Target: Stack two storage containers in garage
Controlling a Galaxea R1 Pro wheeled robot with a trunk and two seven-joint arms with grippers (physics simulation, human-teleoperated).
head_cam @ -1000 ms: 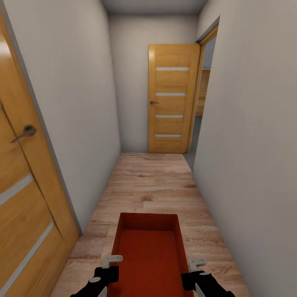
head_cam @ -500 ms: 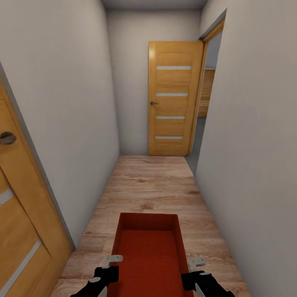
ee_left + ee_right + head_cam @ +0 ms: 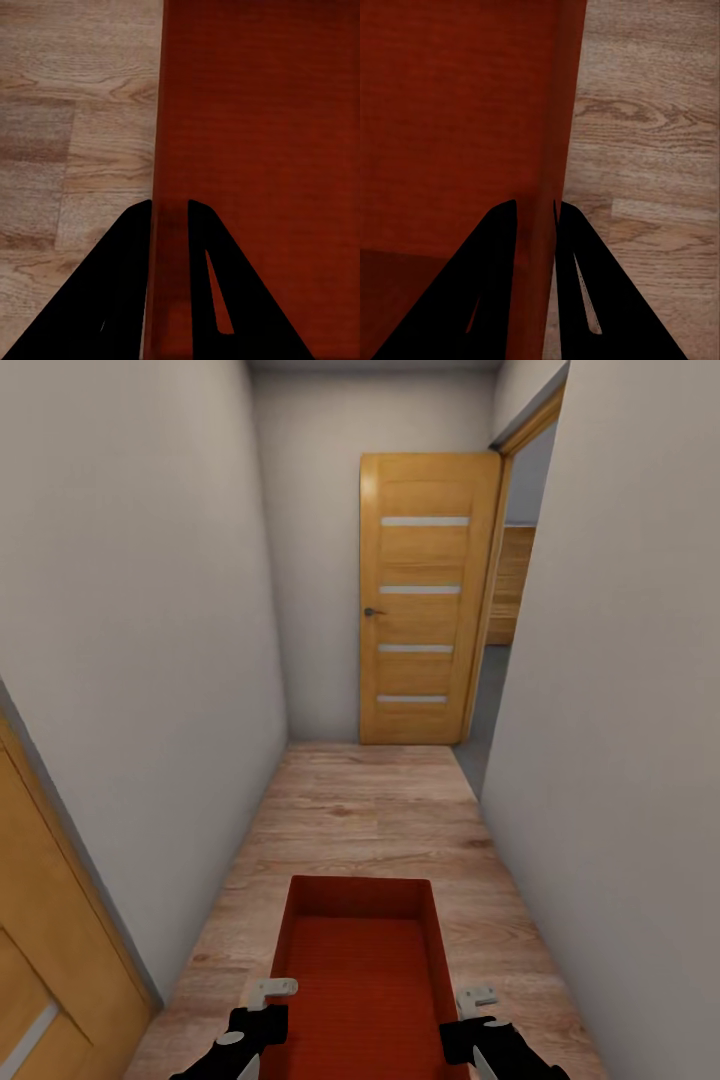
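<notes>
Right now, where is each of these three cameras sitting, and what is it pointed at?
Head view: from the robot's head, looking down a hallway to a wooden door; both arms hold the storage container.
Left wrist view: on the left arm, looking along the left gripper, whose fingers pinch a container wall.
Right wrist view: likewise for the right gripper.
All share the container and the wood floor.

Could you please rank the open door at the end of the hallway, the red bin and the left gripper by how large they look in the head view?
1. Open door, though farthest away.
2. Red bin, nearer the camera.
3. Left gripper, clearly smallest.
</notes>
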